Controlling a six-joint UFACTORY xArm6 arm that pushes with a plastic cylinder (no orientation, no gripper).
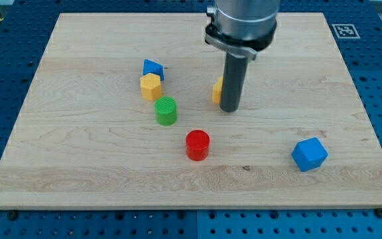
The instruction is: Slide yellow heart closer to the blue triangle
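Note:
The yellow heart (216, 91) lies near the board's middle, mostly hidden behind my rod, with only its left edge showing. My tip (229, 109) rests on the board right at the heart's right side, apparently touching it. The blue triangle (153, 68) lies to the view's left of the heart, about a hundred pixels away. A yellow hexagon block (150, 86) sits just below the blue triangle, touching or nearly touching it.
A green cylinder (166, 111) stands below the yellow hexagon. A red cylinder (197, 145) stands below the middle. A blue cube (309, 154) sits at the lower right. The wooden board (78, 166) ends on a blue pegboard; a marker tag (344, 30) sits at its top right.

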